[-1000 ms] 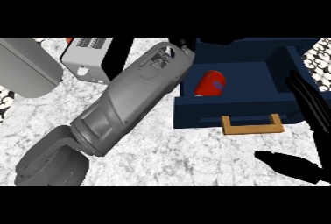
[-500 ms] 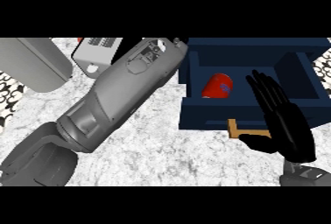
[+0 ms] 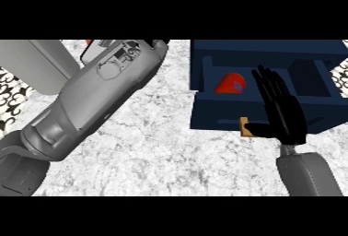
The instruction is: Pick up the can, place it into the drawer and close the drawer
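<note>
A white-and-grey marbled stone counter is filling the middle of the head view, with a black-and-white patterned strip showing at its 9 o'clock edge. A grey boxy appliance is sitting at 10 o'clock. A dark blue open drawer is occupying 1 to 3 o'clock, and the red cylindrical can is lying inside it. A tan wooden handle is peeking out on the drawer's front. The black right hand is standing over that front, fingers straight and pressed together, pointing toward 12 o'clock, holding nothing. The grey left forearm is stretching from 8 o'clock toward 12; its hand is hidden, so its state cannot be told
</note>
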Controlling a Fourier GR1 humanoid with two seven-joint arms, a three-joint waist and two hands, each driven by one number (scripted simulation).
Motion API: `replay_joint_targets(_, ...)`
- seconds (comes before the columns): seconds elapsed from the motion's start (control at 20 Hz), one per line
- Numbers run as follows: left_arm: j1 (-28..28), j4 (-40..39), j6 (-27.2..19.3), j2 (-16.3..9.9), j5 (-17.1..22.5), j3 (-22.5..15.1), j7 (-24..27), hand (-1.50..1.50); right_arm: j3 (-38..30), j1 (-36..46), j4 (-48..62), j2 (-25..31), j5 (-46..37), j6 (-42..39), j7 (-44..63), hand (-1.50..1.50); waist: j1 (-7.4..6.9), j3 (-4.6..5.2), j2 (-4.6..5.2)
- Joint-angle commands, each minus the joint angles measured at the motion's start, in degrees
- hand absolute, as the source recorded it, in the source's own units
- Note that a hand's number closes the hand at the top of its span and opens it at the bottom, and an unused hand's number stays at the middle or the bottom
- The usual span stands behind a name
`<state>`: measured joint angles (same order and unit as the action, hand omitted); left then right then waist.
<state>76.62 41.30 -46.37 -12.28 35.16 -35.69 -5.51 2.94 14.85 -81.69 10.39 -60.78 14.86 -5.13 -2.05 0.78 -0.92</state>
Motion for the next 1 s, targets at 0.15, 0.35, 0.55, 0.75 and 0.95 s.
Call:
replay_joint_targets(0.15, -2.9, 8.0, 3.0, -7.9, -0.5, 0.7, -4.4, -1.5, -3.1, 5.0, 17.0, -1.1, -2.4, 8.2, -2.8, -1.5, -1.46, -0.87, 0.91)
replay_joint_targets(0.35, -6.9, 12.7, 1.4, -7.8, -2.0, -1.6, -5.3, -1.5, -5.0, 10.1, 25.1, -1.2, -6.4, 13.1, -1.0, -1.5, -2.8, -0.89, 1.15)
replay_joint_targets(0.55, -8.5, 17.7, 0.0, -10.1, -2.7, -1.8, -9.3, -1.5, -6.4, 16.9, 30.4, -1.4, -8.3, 15.4, 0.4, -1.5, -1.99, -0.86, 0.91)
replay_joint_targets(0.75, -10.1, 19.5, 1.5, -12.8, -3.3, -0.5, -10.3, -1.5, -9.4, 23.4, 40.9, -2.1, -6.4, 21.4, -2.8, -1.5, -1.49, -0.91, 1.46)
replay_joint_targets(0.95, -17.2, 25.6, 0.9, -14.2, -4.0, -1.6, -9.5, -1.5, -11.6, 30.5, 47.2, -0.5, -6.6, 22.5, -2.1, -1.5, -2.68, -0.88, 1.57)
